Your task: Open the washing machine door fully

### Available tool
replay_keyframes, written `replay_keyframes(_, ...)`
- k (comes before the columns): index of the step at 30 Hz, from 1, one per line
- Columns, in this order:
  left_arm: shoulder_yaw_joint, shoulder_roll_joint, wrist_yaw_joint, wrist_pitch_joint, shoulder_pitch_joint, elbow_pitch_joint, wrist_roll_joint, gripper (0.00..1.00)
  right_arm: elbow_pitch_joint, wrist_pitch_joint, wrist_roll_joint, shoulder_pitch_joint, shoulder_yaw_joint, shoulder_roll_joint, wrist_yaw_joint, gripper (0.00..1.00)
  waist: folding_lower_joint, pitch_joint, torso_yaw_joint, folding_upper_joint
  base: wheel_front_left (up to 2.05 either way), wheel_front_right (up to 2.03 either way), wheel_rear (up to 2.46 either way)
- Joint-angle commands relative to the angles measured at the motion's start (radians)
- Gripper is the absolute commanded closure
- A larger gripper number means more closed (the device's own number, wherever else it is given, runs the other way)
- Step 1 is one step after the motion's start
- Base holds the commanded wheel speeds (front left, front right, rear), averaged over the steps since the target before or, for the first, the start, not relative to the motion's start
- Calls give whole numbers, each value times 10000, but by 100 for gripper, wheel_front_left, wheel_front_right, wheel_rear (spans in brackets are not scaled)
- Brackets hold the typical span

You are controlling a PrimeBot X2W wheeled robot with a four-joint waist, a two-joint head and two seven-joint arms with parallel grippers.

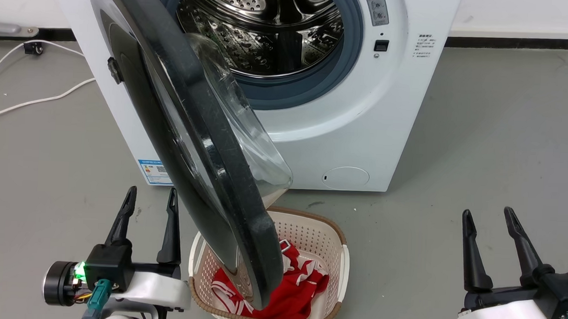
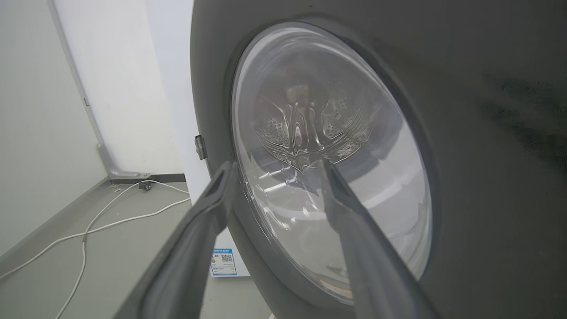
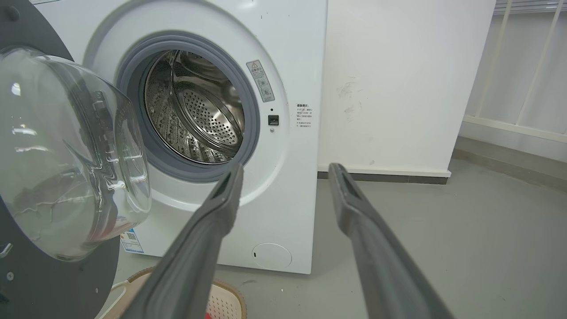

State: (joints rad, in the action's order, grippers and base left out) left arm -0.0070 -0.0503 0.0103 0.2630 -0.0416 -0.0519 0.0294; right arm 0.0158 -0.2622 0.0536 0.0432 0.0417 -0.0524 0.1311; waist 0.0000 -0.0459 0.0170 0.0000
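The washing machine [image 1: 362, 124] stands with its drum exposed. The washing machine door [image 1: 196, 127] hangs roughly half open on its left hinge, edge-on to the head view, so we judge the swing unfinished.

The main risk, as we see it, is that the door's remaining arc runs toward our left side, where our left hand [image 1: 151, 192] sits just beside the outer face. Its fingers are spread and hold nothing, and we cannot tell whether they touch the door. If that hand stays there it could block the door, and any push from it would close the door rather than open it.

The laundry basket [image 1: 315, 233] lies below the door's lower edge and a careless sweep might knock it.

Our right hand [image 1: 488, 212], also spread and empty, is well apart from the door. If it pushes on the bulging glass bowl [image 3: 66, 155], we expect its fingers could skid off the curve.
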Motion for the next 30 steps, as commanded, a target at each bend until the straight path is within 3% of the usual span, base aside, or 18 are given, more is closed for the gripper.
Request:
replay_keyframes(1, -6, -3, 57, 24, 67, 32, -59, 100, -15, -8, 36, -44, -13, 41, -7, 0, 0, 4, -5, 0, 0, 0, 0)
replay_keyframes(10, -19, -4, 19, 24, -56, 532, -102, 100, -39, -12, 133, -8, 15, 42, -7, 0, 0, 14, -34, 0, 0, 0, 0)
replay_keyframes(22, 113, -140, -373, 20, -782, 4258, -494, 100, -130, -14, 220, -93, 33, 39, -7, 0, 0, -41, -81, 0, 0, 0, 0)
replay_keyframes(30, -959, -292, -71, 20, -1342, 6514, -743, 100, -198, -13, 252, -203, 36, 39, -7, 0, 0, -98, 3, 0, 0, 0, 0)
